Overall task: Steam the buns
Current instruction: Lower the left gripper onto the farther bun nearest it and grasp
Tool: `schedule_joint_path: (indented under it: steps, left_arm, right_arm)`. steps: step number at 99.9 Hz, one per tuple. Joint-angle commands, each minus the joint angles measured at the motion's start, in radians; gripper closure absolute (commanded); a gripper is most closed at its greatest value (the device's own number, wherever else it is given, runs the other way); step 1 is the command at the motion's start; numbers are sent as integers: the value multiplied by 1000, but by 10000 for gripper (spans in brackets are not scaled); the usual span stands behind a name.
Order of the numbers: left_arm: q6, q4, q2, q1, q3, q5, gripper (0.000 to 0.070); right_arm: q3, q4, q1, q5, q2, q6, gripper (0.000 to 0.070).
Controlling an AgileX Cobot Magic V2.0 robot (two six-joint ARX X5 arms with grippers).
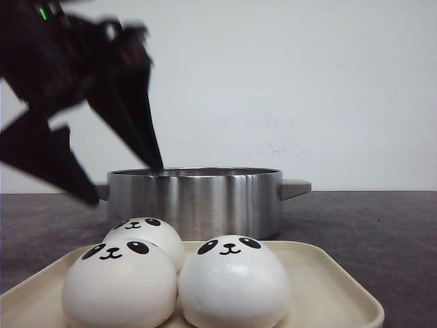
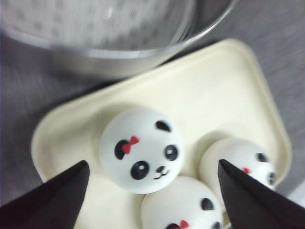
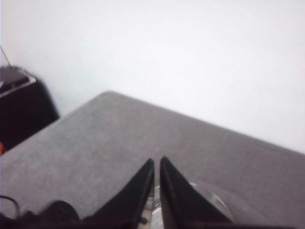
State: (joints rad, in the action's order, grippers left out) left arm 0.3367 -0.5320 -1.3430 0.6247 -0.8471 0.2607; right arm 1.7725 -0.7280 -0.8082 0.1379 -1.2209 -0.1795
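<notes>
Above three buns (image 1: 232,280) on a tray (image 1: 328,287) just before the pot (image 1: 194,201), the left hand (image 2: 152,191) hangs wide open and empty, apparently poised to pick one.

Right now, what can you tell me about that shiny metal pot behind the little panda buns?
The pot is a low, wide round vessel of brushed, silvery metal with straight walls and a stubby grey handle on each side. It stands upright on the dark grey table, just behind the cream tray holding the buns. It has no lid on. The left wrist view shows a perforated floor inside. The left hand hovers open over the buns in front of it, clear of the pot.
</notes>
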Motion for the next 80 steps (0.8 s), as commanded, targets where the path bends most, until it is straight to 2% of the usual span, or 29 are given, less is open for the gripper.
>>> schedule_joint_path:
  steps: [1,18,34,44,49,54,55,56,61,80]
  left_arm:
    - [43,5,-49,9,-13,2,180]
    - [44,36,-137,12,-13,2,180]
    - [48,60,-183,13,-13,2,185]
    - [50,56,-202,13,-13,2,211]
    - [50,56,-208,13,-13,2,304]
    - [50,56,-212,13,-13,2,453]
    - [50,56,-212,13,-13,2,506]
    - [50,56,-212,13,-13,2,524]
    - [46,59,-212,13,-13,2,700]
    - [43,52,-185,13,-14,6,691]
  right_arm:
    - [16,-9,-12,29,-8,6,688]
    - [16,-72,-13,79,13,-5,688]
    - [16,-112,-13,80,13,-18,688]
    - [15,-113,-13,80,12,-25,688]
    - [15,-113,-13,80,12,-35,688]
    - [15,-113,-13,80,12,-46,688]
    - [15,-113,-13,80,12,-47,688]
    - [15,-113,-13,79,12,-48,688]
    - [15,-114,-13,80,12,-48,688]
    - [15,-118,-14,79,12,-48,688]
